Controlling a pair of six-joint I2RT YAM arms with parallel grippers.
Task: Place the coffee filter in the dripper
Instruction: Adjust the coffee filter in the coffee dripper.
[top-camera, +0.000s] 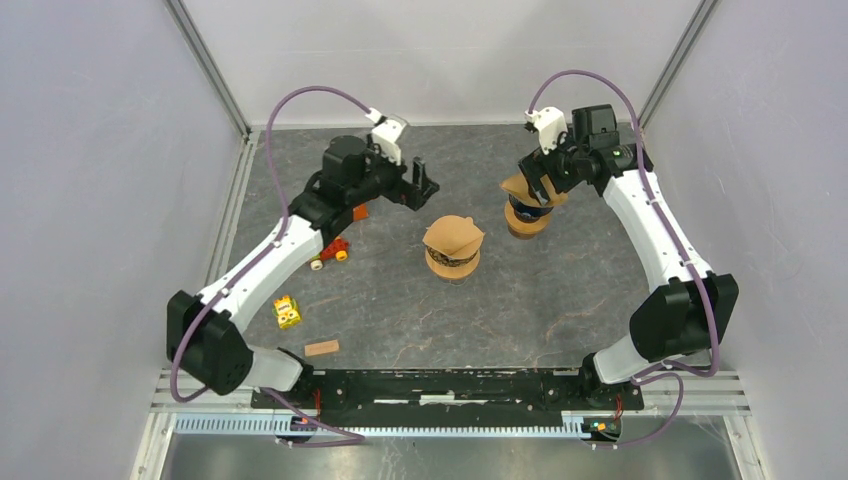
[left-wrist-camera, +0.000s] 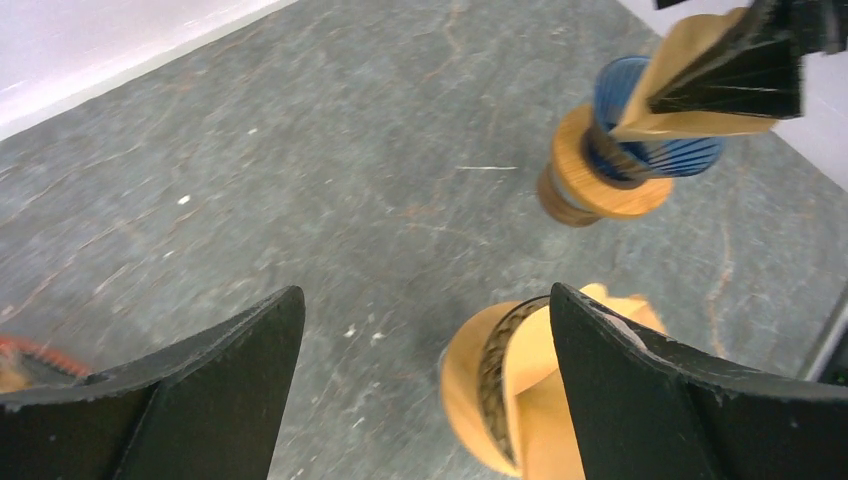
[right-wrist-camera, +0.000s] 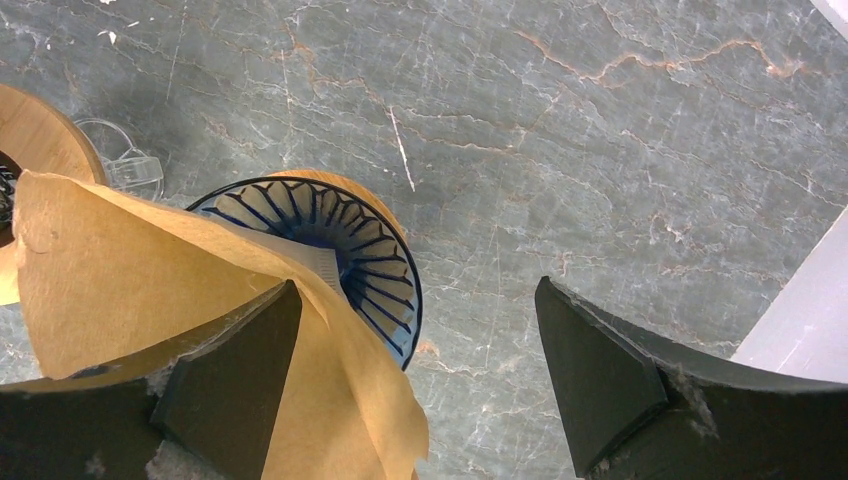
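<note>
Coffee filter (right-wrist-camera: 120, 260) stands in the blue dripper below the right end effector (right-wrist-camera: 417, 290); jaws wide apart, not pinching anything.

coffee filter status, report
Left hand open, holding nothing. Right hand open, coffee filter released, sitting in the blue dripper, top sticking out above the rim. Second dripper nearby topped with its own filter, not blocking.

A dark grey, marble-veined counter (top-camera: 560, 310) is enclosed on three sides by plain pale walls (top-camera: 430, 60). Metal corner posts (top-camera: 210, 65) are seen where the walls meet. The space is lit evenly, and only soft shadows are cast.
</note>
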